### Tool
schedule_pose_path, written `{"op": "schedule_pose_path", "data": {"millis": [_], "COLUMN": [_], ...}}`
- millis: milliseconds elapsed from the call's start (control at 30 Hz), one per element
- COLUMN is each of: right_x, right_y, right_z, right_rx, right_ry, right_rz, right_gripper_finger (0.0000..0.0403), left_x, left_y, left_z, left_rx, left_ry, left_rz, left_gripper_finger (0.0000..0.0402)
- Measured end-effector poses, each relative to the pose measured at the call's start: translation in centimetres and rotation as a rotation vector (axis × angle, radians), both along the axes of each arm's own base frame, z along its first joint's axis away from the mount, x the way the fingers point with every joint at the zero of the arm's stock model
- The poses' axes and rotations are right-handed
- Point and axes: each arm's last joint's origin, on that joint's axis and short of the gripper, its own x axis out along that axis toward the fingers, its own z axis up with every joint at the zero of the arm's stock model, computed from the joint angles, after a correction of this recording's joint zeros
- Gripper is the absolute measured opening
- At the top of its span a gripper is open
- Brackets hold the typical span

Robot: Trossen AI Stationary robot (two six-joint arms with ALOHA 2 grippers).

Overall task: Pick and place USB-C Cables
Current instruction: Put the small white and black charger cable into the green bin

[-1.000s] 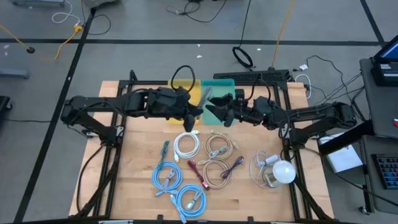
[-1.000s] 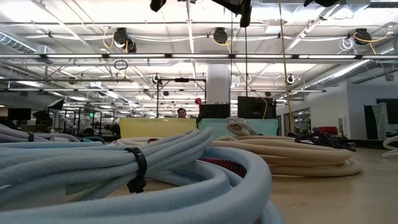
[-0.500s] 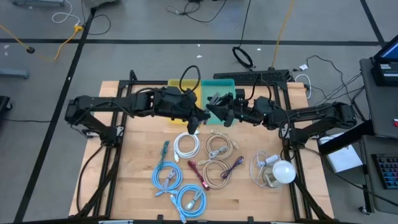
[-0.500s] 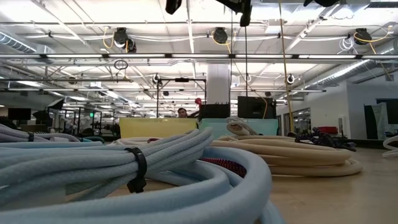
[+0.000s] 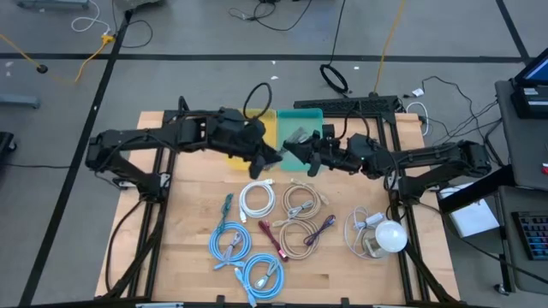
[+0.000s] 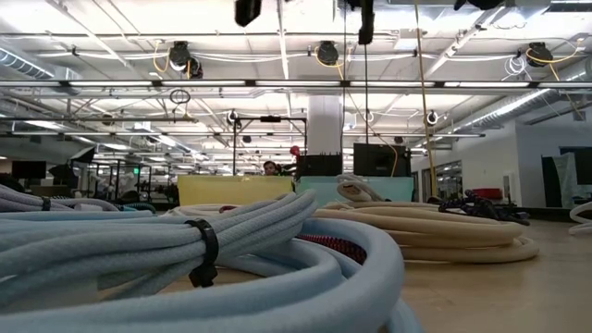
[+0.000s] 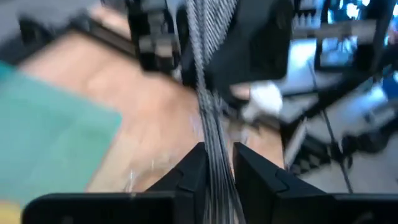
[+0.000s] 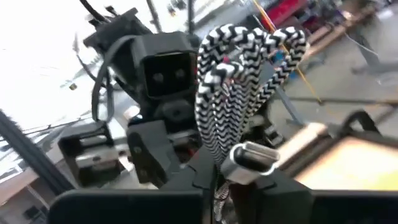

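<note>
**Braided cable pinched between two hands above the bins**

A black-and-white braided cable [image 8: 239, 106] stands bundled in the right hand [image 8: 217, 186], its fingers pressed together on the folded strands, a silver plug [image 8: 252, 158] jutting out just above the fingertips. The same striped cable [image 7: 208, 124] runs between the left hand's [image 7: 214, 171] fingers, which sit close on either side of it; that view is blurred, so whether they truly grip it or merely bracket it is hard to say. From above, the two hands meet nearly tip to tip, the left hand [image 5: 267, 154] beside the right hand [image 5: 289, 154], over the near edge of a yellow bin [image 5: 265, 122] and a teal bin [image 5: 301, 120].

The remaining USB-C Cables [image 5: 265, 224] lie on the tabletop [image 5: 184, 222] below and in front of both hands, well apart from them: a white coil [image 5: 256, 201] closest beneath the left hand, beige coils [image 5: 300, 205] beneath the right hand, two light blue coils [image 5: 229, 239] farther out, with short teal [image 5: 226, 205], maroon [image 5: 272, 238] and purple [image 5: 324, 228] pieces among them. In the low view the light blue coil [image 6: 185, 268] fills the foreground with a black tie [image 6: 205, 250] around it, beige coils [image 6: 435, 231] behind.

Off to the right arm's side lies a clear cord with a round white bulb [image 5: 391, 234].
</note>
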Motion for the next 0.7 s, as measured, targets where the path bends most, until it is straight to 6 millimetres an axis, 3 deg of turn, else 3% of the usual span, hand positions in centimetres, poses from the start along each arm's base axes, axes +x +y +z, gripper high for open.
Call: {"op": "schedule_pose_path", "data": {"millis": [133,233,367,533,700], "right_x": [-0.6,-1.3,-1.6,-0.9,0.8], "right_y": [-1.7,-3.6,-6.5,-9.5,-11.0], "right_z": [-1.7,-4.2,-6.4,-8.6,-10.2], "right_rx": [0.038,0.090,0.166,0.233,0.190], "right_ry": [0.222,0.451,0.603,0.737,1.026], "right_rz": [-0.192,-0.329,-0.384,-0.365,-0.305], "right_gripper_finger": [0.0011,0.0011,0.0011,0.0011,0.0011], "left_x": [-3.1,-5.5,-7.6,-9.0,-9.3], "left_y": [-0.7,-1.3,-1.8,-2.6,-3.1], "left_z": [-0.6,-0.1,0.9,1.9,2.1], "left_rx": [0.010,0.096,0.144,0.151,0.147], "left_ry": [0.224,0.299,0.300,0.257,0.239], "left_rz": [-0.013,0.066,0.172,0.212,0.225], "left_gripper_finger": [0.0084,0.0085,0.0086,0.0087,0.0087]}}
